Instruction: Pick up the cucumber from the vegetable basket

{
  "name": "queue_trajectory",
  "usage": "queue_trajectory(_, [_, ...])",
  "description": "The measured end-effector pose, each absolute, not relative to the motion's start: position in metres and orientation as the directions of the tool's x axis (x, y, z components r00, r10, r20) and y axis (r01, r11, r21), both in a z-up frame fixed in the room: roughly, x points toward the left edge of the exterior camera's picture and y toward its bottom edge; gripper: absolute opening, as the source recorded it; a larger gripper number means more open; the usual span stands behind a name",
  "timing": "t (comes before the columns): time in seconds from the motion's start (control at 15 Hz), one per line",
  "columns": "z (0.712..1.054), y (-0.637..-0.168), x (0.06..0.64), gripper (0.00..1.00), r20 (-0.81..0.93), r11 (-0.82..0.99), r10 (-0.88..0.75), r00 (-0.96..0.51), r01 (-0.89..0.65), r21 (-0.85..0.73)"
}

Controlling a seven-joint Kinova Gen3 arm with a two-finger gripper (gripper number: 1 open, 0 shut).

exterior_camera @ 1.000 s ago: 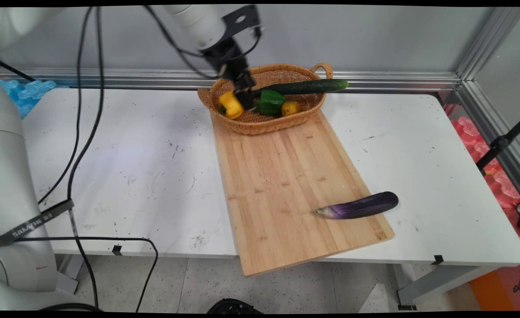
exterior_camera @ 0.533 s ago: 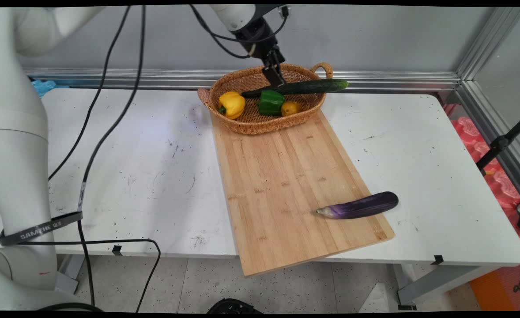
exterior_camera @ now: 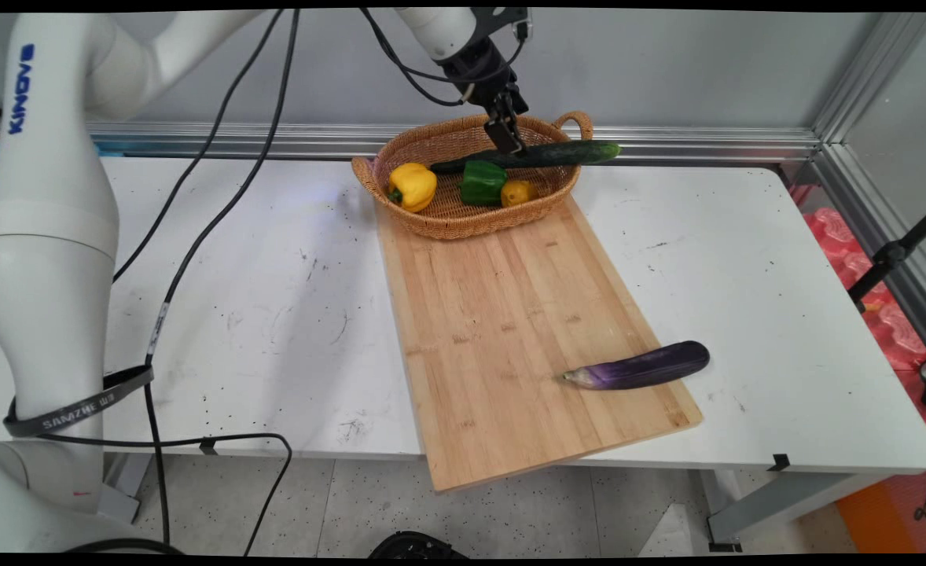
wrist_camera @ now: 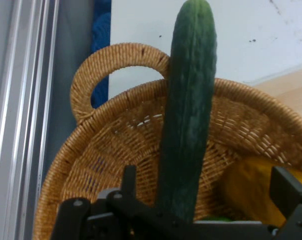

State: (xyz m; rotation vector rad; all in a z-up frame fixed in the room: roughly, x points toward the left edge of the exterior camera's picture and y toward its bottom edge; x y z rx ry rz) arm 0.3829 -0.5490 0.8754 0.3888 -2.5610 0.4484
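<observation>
- Directly beneath the gripper [exterior_camera: 508, 144], the cucumber [exterior_camera: 538, 155] was seen lying across the wicker basket [exterior_camera: 463, 224], one end jutting past the rim by the handle.
- In the hand view, its long axis was seen running straight up between the fingers [wrist_camera: 285, 190].
- The jaws were spread wide, straddling the cucumber with nothing pinched.
- Beside it in the basket, a green pepper [exterior_camera: 482, 181] was seen.

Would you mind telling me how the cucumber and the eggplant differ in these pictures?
The cucumber is dark green; the eggplant is purple with a pale tip. The cucumber lies across the wicker basket, one end jutting past its rim, while the eggplant lies flat on the cutting board. The gripper hovers over the cucumber, far from the eggplant. Both are long and slender.
</observation>
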Motion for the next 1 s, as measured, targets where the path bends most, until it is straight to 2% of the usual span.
queue_trajectory(1.0, [0.818,-0.587,0.386,1.00,0.531,0.913,-0.161,-0.832,-0.329,-0.239])
